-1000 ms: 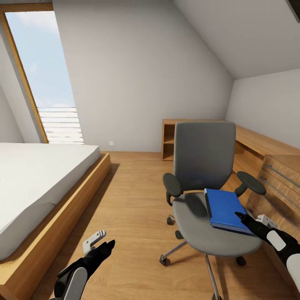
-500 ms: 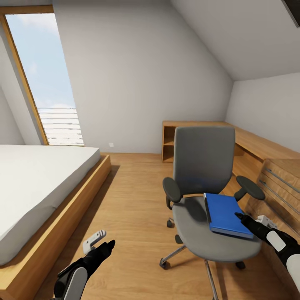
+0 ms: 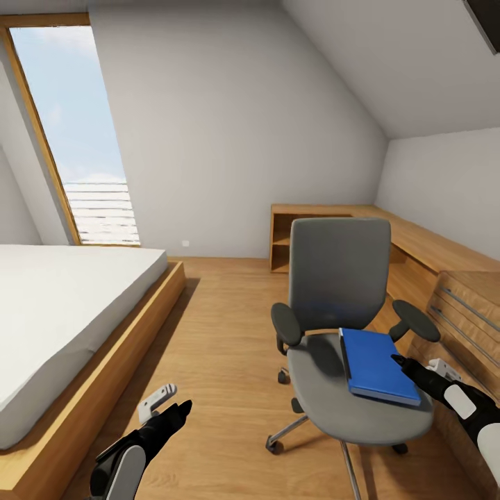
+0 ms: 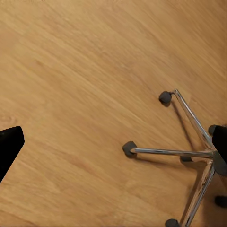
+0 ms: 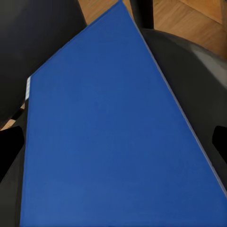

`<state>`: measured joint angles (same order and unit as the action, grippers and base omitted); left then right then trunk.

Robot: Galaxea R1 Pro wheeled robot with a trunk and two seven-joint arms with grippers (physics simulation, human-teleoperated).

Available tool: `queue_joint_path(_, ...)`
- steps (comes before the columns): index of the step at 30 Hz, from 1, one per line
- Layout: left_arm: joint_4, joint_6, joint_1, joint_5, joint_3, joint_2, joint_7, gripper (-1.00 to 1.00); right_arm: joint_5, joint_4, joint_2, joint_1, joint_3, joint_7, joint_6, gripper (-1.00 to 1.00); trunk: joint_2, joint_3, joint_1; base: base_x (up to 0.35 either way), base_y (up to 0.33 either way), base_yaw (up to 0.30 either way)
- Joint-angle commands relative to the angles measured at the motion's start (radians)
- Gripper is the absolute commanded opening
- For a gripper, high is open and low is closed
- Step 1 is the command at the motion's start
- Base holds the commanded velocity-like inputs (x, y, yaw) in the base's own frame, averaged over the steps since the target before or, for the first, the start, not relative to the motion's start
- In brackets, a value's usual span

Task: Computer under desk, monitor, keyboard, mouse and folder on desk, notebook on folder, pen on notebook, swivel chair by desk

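The grey swivel chair (image 3: 340,326) looks matt, cloth-like on seat and back, with black plastic armrests and a shiny chrome five-star base (image 4: 189,153). The flat bright-blue folder (image 5: 109,137) is smooth with a faint sheen. At lower left, the warm wood-plank floor (image 3: 215,347) shows fine grain, satin-finished

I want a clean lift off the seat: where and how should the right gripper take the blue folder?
Probably by the folder's near right edge, close to the swivel chair seat rim. It lies flat, so the right gripper could come in level from that side, one finger above, one below.
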<state>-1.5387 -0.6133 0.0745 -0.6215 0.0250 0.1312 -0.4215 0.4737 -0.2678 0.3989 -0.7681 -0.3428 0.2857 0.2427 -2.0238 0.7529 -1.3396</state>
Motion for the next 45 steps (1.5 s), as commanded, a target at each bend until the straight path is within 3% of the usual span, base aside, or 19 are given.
queue_joint_path(1,-0.001,-0.003,0.001,-0.011,0.001,0.001,-0.008,1.00,0.005,-0.001,0.000,0.000,-0.005,0.003,0.007,1.00,0.000,0.001,0.000,0.000,0.000,0.000)
queue_joint_path(13,-0.001,-0.003,0.001,-0.011,0.001,0.001,-0.009,1.00,-0.005,0.002,-0.001,0.000,-0.005,0.001,-0.050,1.00,0.000,0.001,0.000,0.000,0.000,0.000)
queue_joint_path(19,-0.001,-0.002,0.001,-0.011,0.001,0.001,-0.008,1.00,-0.082,0.002,-0.006,0.000,-0.005,-0.001,-0.064,1.00,0.000,0.001,0.000,0.160,0.000,0.000)
queue_joint_path(23,-0.001,-0.003,0.001,-0.011,0.001,0.001,-0.008,1.00,-0.107,0.002,-0.010,0.000,-0.006,-0.002,-0.066,1.00,0.000,0.001,0.000,0.119,0.000,0.000)
queue_joint_path(37,-0.001,-0.002,0.001,-0.008,0.001,0.000,-0.007,1.00,-0.117,0.002,-0.014,0.000,-0.007,-0.002,-0.071,1.00,0.000,0.001,0.000,0.130,0.000,0.000)
queue_joint_path(45,-0.002,-0.002,0.001,-0.008,-0.007,0.001,-0.009,1.00,-0.118,0.002,-0.013,0.000,-0.007,-0.008,-0.121,1.00,0.000,0.001,0.000,0.019,0.000,0.000)
